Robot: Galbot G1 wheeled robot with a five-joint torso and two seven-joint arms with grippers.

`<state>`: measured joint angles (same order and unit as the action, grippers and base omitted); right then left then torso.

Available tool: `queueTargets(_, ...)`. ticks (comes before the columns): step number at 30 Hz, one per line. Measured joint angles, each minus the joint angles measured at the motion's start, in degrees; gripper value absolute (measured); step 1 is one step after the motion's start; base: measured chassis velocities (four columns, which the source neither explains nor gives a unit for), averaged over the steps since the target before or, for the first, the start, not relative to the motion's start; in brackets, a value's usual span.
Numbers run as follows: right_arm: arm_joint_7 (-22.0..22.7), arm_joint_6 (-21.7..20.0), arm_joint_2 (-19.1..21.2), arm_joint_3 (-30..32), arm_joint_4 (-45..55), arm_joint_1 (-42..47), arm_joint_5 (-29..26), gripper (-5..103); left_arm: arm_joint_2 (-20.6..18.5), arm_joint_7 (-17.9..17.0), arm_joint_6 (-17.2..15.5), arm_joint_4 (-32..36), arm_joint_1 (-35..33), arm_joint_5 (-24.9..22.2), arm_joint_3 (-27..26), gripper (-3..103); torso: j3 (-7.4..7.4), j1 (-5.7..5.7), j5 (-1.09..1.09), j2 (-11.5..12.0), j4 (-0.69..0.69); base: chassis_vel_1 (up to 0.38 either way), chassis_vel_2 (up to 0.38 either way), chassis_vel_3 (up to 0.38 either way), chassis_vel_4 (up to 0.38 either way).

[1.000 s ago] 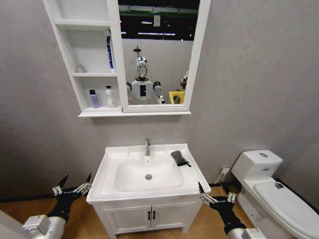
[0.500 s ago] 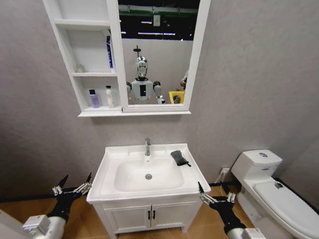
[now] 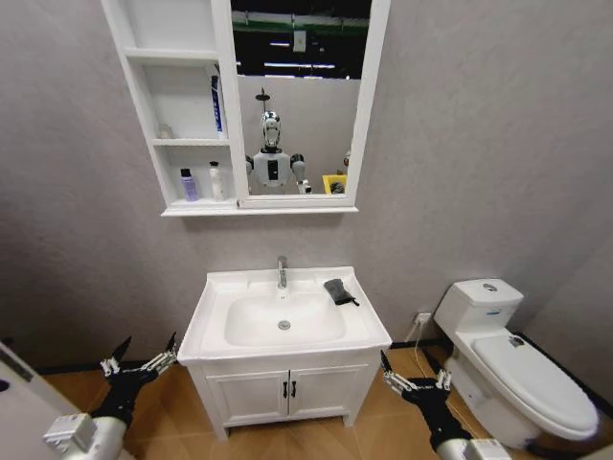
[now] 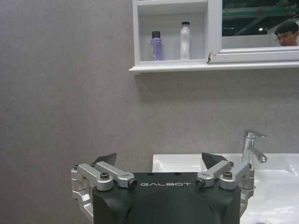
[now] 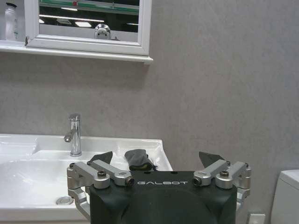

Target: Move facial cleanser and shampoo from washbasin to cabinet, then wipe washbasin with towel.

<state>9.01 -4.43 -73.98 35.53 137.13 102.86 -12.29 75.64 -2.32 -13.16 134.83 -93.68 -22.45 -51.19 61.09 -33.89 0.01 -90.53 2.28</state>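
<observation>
The white washbasin (image 3: 361, 324) with its chrome tap (image 3: 282, 271) stands in front of me, its rim (image 4: 187, 161) also in the left wrist view. The dark towel (image 3: 338, 291) lies bunched on the rim to the right of the tap (image 5: 74, 135). Above hangs the white cabinet (image 3: 222, 115). A purple bottle (image 3: 189, 185) and a white bottle (image 3: 215, 180) stand in its lowest compartment; I cannot tell which is the shampoo or the facial cleanser. My left gripper (image 3: 139, 362) is open, low and left of the basin. My right gripper (image 3: 414, 379) is open, low and right of it, short of the towel (image 5: 138, 159).
A low two-door cupboard (image 3: 287, 391) with black handles carries the basin. A white toilet (image 3: 508, 359) stands to the right. A blue tube (image 3: 217, 103) is in the cabinet's middle compartment. Wooden floor lies on both sides of the cupboard.
The whole head picture has shifted and widened: the camera has backed away, so basin, cabinet and toilet look smaller. Both grippers keep their pose, open.
</observation>
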Motion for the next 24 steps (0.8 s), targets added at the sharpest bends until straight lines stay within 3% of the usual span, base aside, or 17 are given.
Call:
queueTargets(4,0.0,0.0,0.0,0.0,0.0,0.0,0.0,100,0.0,0.0,0.0,0.0,0.0,0.0,0.0,100,0.00,0.00,-0.05,0.0,-0.01,0.306,-0.318,-0.298,0.319)
queueTargets(6,0.0,0.0,0.0,0.0,0.0,0.0,0.0,100,0.0,0.0,0.0,0.0,0.0,0.0,0.0,100,0.01,-0.01,0.03,0.0,0.00,0.342,-0.332,-0.343,0.338)
queueTargets(9,0.0,0.0,0.0,0.0,0.0,0.0,0.0,100,0.0,0.0,0.0,0.0,0.0,0.0,0.0,100,0.00,0.01,-0.07,0.0,-0.01,0.341,-0.381,-0.352,0.373)
queueTargets(10,0.0,0.0,0.0,0.0,0.0,0.0,0.0,100,0.0,0.0,0.0,0.0,0.0,0.0,0.0,100,0.00,0.00,0.03,0.0,-0.02,0.412,-0.372,-0.380,0.343)
queueTargets(13,0.0,0.0,0.0,0.0,0.0,0.0,0.0,100,0.0,0.0,0.0,0.0,0.0,0.0,0.0,100,0.00,0.01,0.03,0.0,0.00,0.388,-0.372,-0.373,0.351)
queueTargets(15,0.0,0.0,0.0,0.0,0.0,0.0,0.0,100,0.0,0.0,0.0,0.0,0.0,0.0,0.0,100,-0.01,0.02,-0.10,0.0,0.01,0.338,-0.386,-0.369,0.356)
queueTargets(18,0.0,-0.1,0.0,0.0,0.0,0.0,0.0,100,0.0,0.0,0.0,0.0,0.0,0.0,0.0,100,0.00,0.00,0.07,0.0,-0.01,0.380,-0.344,-0.344,0.339)
queueTargets(19,0.0,-0.1,0.0,0.0,0.0,0.0,0.0,100,0.0,0.0,0.0,0.0,0.0,0.0,0.0,100,-0.02,0.02,-0.08,0.0,-0.01,0.357,-0.332,-0.340,0.336)
queueTargets(21,0.0,-0.1,0.0,0.0,0.0,0.0,0.0,100,0.0,0.0,0.0,0.0,0.0,0.0,0.0,100,0.00,0.00,-0.10,0.0,0.01,0.329,-0.364,-0.340,0.376)
queueTargets(22,0.0,-0.1,0.0,0.0,0.0,0.0,0.0,100,0.0,0.0,0.0,0.0,0.0,0.0,0.0,100,0.02,-0.02,0.09,0.0,-0.02,0.378,-0.344,-0.364,0.338)
queueTargets(24,0.0,-0.1,0.0,0.0,0.0,0.0,0.0,100,0.0,0.0,0.0,0.0,0.0,0.0,0.0,100,0.00,0.00,0.06,0.0,-0.01,0.378,-0.371,-0.315,0.338)
